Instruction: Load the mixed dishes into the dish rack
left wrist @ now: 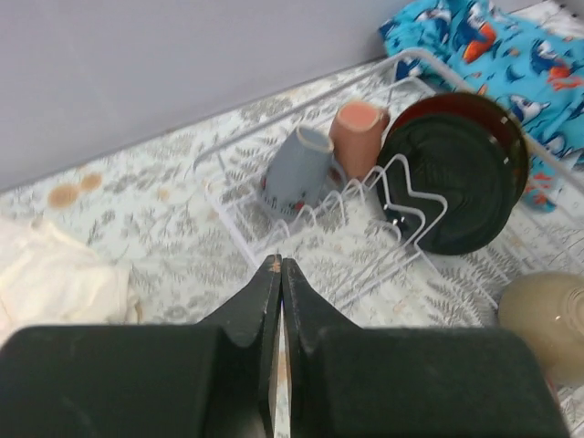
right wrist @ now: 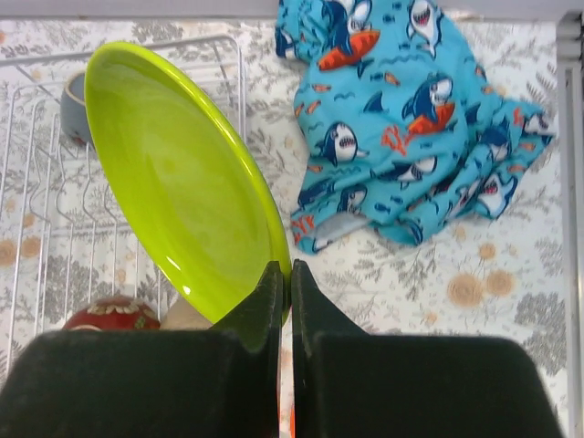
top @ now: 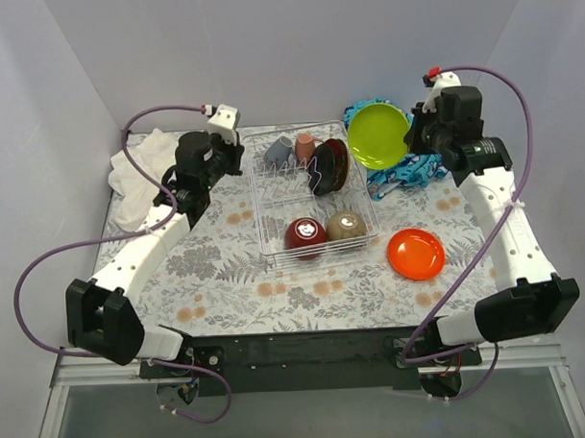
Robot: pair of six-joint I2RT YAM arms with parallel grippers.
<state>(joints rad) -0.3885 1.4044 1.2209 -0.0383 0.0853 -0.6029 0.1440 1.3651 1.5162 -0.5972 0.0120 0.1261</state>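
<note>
My right gripper (top: 412, 138) is shut on the rim of a lime plate (top: 377, 135), held tilted in the air just right of the dish rack (top: 262, 230); the plate also shows in the right wrist view (right wrist: 178, 173). The rack holds a grey mug (top: 278, 150), a pink mug (top: 304, 146), upright dark plates (top: 331, 166), a red bowl (top: 305, 233) and a beige bowl (top: 346, 225). An orange plate (top: 415, 253) lies on the table right of the rack. My left gripper (top: 235, 159) is shut and empty beside the rack's left far corner (left wrist: 212, 172).
A blue shark-print cloth (top: 406, 169) lies under the lime plate at the back right, also seen in the right wrist view (right wrist: 411, 119). A white towel (top: 142, 171) is bunched at the back left. Walls close the back and sides.
</note>
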